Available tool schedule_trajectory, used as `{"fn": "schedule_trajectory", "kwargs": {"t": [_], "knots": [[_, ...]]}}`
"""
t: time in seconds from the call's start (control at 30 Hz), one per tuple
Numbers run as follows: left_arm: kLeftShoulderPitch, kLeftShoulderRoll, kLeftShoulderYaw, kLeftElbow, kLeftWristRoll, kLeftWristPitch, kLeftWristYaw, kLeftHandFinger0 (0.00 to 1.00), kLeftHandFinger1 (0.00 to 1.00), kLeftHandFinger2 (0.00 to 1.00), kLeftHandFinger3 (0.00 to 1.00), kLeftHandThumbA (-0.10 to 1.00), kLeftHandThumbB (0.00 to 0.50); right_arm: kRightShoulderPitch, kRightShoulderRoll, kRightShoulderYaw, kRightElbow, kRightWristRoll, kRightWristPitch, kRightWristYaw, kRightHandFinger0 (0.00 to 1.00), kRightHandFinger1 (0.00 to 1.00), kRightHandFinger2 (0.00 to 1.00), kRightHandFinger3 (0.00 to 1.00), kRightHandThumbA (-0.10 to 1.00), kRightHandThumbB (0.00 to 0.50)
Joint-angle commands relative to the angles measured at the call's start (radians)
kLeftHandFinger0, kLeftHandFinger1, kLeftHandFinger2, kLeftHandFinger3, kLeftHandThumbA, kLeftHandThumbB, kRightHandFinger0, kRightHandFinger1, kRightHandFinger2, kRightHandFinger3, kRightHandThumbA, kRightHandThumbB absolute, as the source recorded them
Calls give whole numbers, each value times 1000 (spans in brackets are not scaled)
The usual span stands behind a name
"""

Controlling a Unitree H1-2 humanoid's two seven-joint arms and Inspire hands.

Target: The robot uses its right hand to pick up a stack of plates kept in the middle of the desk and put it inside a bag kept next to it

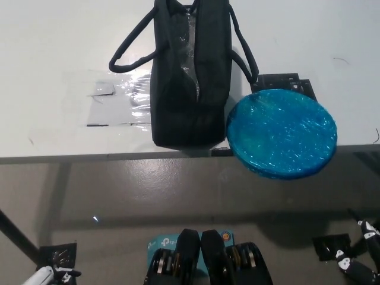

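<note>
A stack of blue plates (281, 133) wrapped in clear film lies on the white desk (53, 47) at the right, and its near side hangs over the desk's front edge. Just left of it, almost touching, stands a black bag (190, 83) with two loop handles and a silvery lining showing through its open top. My black right hand (362, 255) hangs at the bottom right, in front of the desk at about the height of its top, fingers apart and holding nothing. Only a tip of my white left hand (43, 276) shows at the bottom left.
A clear plastic sheet (116, 98) lies flat on the desk left of the bag. A black mat (285, 80) pokes out behind the plates. The desk's front edge (89, 158) crosses the picture; below it is grey floor with a teal box (161, 243).
</note>
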Motion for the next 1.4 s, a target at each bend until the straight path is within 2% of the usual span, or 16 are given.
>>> {"fn": "schedule_trajectory", "kwargs": {"t": [0.0, 0.13, 0.2, 0.4, 0.43, 0.57, 0.7, 0.8, 0.93, 1.33, 1.37], "knots": [[-4, -4, 30, -37, 64, 24, -74, 766, 761, 810, 920, -100, 0, -56, -31, 25, -138, -338, 25, -115, 1000, 1000, 1000, 1000, 657, 500], [-7, 1, 28, -35, 61, 24, -79, 773, 757, 812, 898, -100, 0, -104, 2, 26, -222, -437, 34, -138, 1000, 1000, 1000, 1000, 675, 500], [-6, -14, 42, -35, 69, 24, -89, 766, 756, 815, 927, -100, 0, -144, 19, 36, -277, -500, 45, -120, 1000, 1000, 1000, 1000, 668, 500], [-7, -18, 48, -33, 75, 24, -96, 782, 764, 817, 925, -100, 0, -207, 46, 70, -324, -593, 45, -78, 1000, 1000, 1000, 1000, 659, 500], [-12, -16, 45, -34, 85, 24, -107, 776, 763, 818, 911, -100, 0, -230, 63, 97, -328, -636, 49, -54, 1000, 1000, 1000, 1000, 709, 500], [-18, -16, 45, -34, 85, 24, -110, 773, 760, 812, 909, -100, 2, -266, 82, 158, -315, -713, 34, -18, 1000, 1000, 1000, 1000, 775, 500], [-20, -22, 52, -38, 102, 24, -133, 802, 777, 820, 915, -100, 0, -285, 89, 207, -285, -728, 14, -15, 1000, 1000, 1000, 1000, 732, 500], [-26, -19, 43, -38, 103, 24, -128, 768, 748, 796, 898, -100, 0, -291, 87, 240, -254, -769, 16, -9, 1000, 1000, 1000, 1000, 739, 500], [-26, -20, 44, -36, 102, 24, -131, 786, 764, 807, 920, -100, 0, -293, 76, 268, -207, -787, 25, 10, 1000, 1000, 1000, 1000, 723, 500], [-29, -39, 70, -45, 132, 24, -176, 774, 758, 806, 905, -100, 0, -359, -1, 241, -75, -734, 13, 14, 1000, 1000, 1000, 1000, 649, 500], [-29, -44, 74, -45, 133, 24, -182, 774, 760, 808, 906, -100, 0, -366, -7, 240, -64, -742, 17, 17, 1000, 1000, 1000, 1000, 668, 500]]}}
